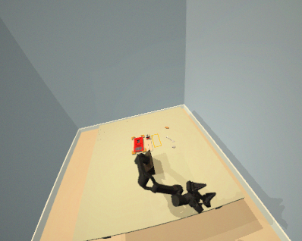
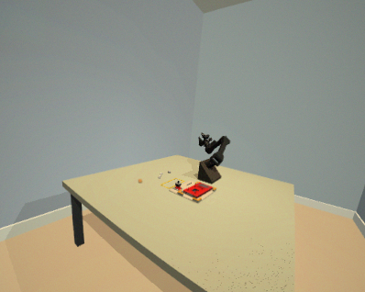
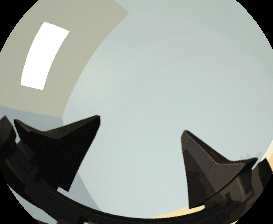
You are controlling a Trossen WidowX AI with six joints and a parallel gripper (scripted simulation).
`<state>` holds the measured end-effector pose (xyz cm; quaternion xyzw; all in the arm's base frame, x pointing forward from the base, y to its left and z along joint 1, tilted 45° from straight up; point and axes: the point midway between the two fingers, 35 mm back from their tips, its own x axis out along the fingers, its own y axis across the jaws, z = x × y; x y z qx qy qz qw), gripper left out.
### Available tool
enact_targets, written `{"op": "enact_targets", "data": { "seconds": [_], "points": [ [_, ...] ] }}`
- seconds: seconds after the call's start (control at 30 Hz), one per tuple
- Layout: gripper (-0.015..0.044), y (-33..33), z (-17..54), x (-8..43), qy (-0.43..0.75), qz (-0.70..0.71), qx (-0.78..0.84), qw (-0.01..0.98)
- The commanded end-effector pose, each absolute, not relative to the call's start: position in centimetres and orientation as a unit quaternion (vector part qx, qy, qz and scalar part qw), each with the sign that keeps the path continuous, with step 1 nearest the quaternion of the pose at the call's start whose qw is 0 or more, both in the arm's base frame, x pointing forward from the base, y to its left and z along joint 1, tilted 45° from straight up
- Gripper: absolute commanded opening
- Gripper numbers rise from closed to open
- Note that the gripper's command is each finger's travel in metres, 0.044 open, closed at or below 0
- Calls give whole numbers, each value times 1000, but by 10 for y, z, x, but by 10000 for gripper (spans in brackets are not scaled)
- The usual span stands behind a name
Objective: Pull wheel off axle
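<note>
A small dark wheel point(image 1: 148, 137) point(image 2: 178, 184) sits upright at the side of the red board, beside the marked area; the axle under it is too small to make out. The marked area is a yellow outline point(image 1: 160, 140) point(image 2: 167, 182) on the table. My gripper point(image 1: 210, 189) point(image 2: 201, 139) point(image 3: 142, 127) is open and empty. It is raised above the table, well away from the wheel and the outline. The wrist view shows only walls, ceiling and floor edges past the fingers.
A red board point(image 1: 139, 141) point(image 2: 192, 190) with orange corners lies between the arm's base and the wheel's side of the table. An orange piece point(image 1: 167, 127) point(image 2: 140, 181), a thin pale tool point(image 1: 170, 139) point(image 2: 160, 175) and a small grey piece point(image 1: 174, 147) point(image 2: 169, 172) lie beyond the outline.
</note>
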<state>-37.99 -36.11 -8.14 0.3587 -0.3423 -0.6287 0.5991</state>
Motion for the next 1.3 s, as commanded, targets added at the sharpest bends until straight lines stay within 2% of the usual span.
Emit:
{"op": "enact_targets", "data": {
  "seconds": [0.0,0.1,0.37,0.83,1.27],
  "points": [
    [374,-363,-81,-379,-341,-629,359,600],
    [300,-382,-82,-359,-326,-625,360,611],
    [300,-430,-85,-303,-265,-601,380,651],
    [300,-504,-94,-170,-145,-527,435,716],
    [300,-528,-97,-9,-6,-422,486,765]
  ]
}}
